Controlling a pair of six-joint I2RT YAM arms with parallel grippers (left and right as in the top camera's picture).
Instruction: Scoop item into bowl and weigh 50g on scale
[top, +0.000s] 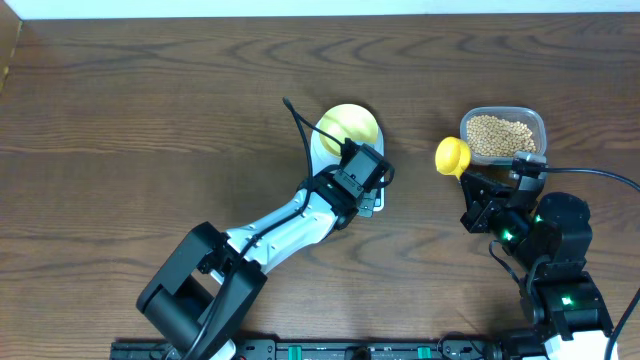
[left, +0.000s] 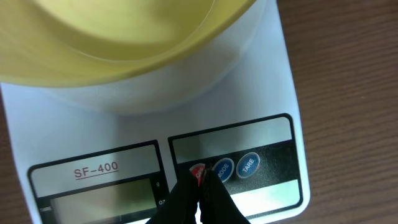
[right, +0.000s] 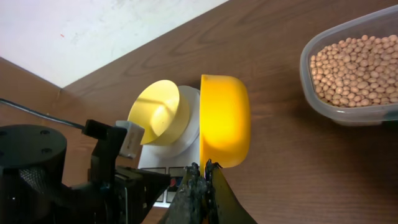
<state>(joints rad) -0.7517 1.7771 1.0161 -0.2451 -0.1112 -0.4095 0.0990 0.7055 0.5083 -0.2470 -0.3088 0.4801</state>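
Arms — L stretched fwd, L tool (left: 199, 185) clenched empty at scale (left: 273, 93) red btn (left: 197, 170), R tool (right: 204, 169) grips spoon (right: 225, 121).

White left arm (top: 285, 225), black left hand (left: 199, 186); black right arm (top: 560, 225), green lights (top: 505, 237).

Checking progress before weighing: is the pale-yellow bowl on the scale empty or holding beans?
Empty. The bowl on the scale shows bare yellow inside; the beans sit in the tub.

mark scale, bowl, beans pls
scale (left: 93, 171), left wrist view, on the SF-400 label panel.
bowl (right: 158, 112), right wrist view, on its inner wall.
beans (right: 354, 68), right wrist view, middle of the pile.
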